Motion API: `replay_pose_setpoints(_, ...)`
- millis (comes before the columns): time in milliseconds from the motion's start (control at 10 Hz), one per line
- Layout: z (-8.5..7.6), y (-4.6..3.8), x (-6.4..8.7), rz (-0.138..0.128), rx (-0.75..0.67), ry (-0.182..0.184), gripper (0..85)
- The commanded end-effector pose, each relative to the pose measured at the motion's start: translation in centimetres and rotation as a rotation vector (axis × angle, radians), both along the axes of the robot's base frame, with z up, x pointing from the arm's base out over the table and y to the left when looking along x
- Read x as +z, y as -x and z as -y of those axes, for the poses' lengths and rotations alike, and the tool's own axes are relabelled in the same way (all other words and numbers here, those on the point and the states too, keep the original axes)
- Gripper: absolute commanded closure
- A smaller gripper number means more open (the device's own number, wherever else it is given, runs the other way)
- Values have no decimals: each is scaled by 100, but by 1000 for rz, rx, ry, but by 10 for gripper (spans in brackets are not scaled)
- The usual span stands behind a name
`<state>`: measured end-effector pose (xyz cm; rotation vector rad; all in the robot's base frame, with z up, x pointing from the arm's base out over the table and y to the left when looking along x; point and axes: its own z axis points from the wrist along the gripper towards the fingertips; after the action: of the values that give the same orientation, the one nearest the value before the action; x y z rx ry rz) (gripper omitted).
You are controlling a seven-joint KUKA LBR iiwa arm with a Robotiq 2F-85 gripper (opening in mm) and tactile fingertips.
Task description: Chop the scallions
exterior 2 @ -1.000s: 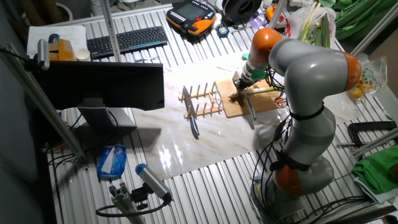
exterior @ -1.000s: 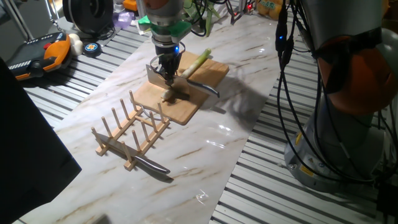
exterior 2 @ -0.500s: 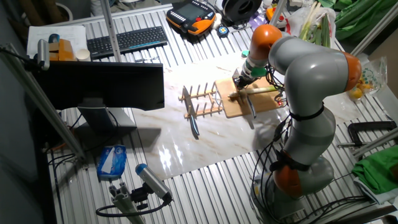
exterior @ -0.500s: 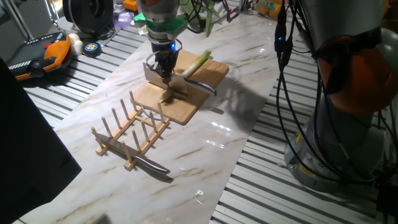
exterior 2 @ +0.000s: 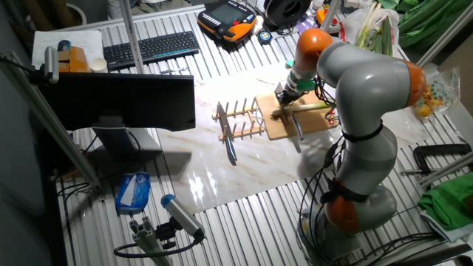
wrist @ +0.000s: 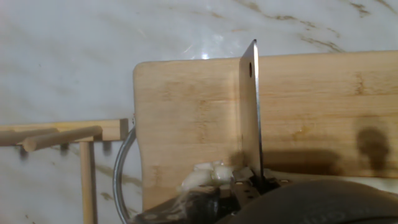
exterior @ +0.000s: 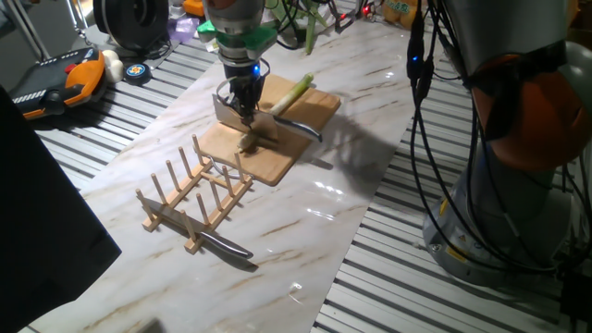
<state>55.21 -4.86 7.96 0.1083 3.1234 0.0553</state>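
A wooden cutting board (exterior: 277,153) lies on the marble table. A long scallion stalk (exterior: 292,92), white shading to green, rests across its far side. Short cut scallion pieces (exterior: 248,141) sit near the board's middle and show as white bits (wrist: 204,177) in the hand view. My gripper (exterior: 243,108) hangs just above those pieces, shut on a cleaver (exterior: 226,110) whose blade (wrist: 250,118) stands edge-down over the board (wrist: 186,106). From the other side, the gripper (exterior 2: 285,97) sits above the board (exterior 2: 292,125), with the stalk (exterior 2: 313,107) beside it.
A wooden peg dish rack (exterior: 191,192) stands just in front of the board, and a second knife (exterior: 226,245) rests in it, between its pegs. A monitor (exterior 2: 122,100), keyboard (exterior 2: 151,46) and teach pendant (exterior: 60,79) sit around the table. The arm's base (exterior 2: 355,199) is at the table's edge.
The gripper with the cleaver has lifted slightly and shifted a little to the left over the board. The stalk and cut pieces have not moved.
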Motion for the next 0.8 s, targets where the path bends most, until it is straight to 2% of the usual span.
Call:
replay_pose_setpoints(0,-5,-6,-3,-3,1,6,843)
replay_pose_setpoints(200,-2,-2,-6,-8,-1,3,843)
replay_pose_setpoints(400,-12,-8,-24,-2,-12,-36,843)
replay_pose_setpoints(700,-26,-7,-37,-8,-1,-1,843)
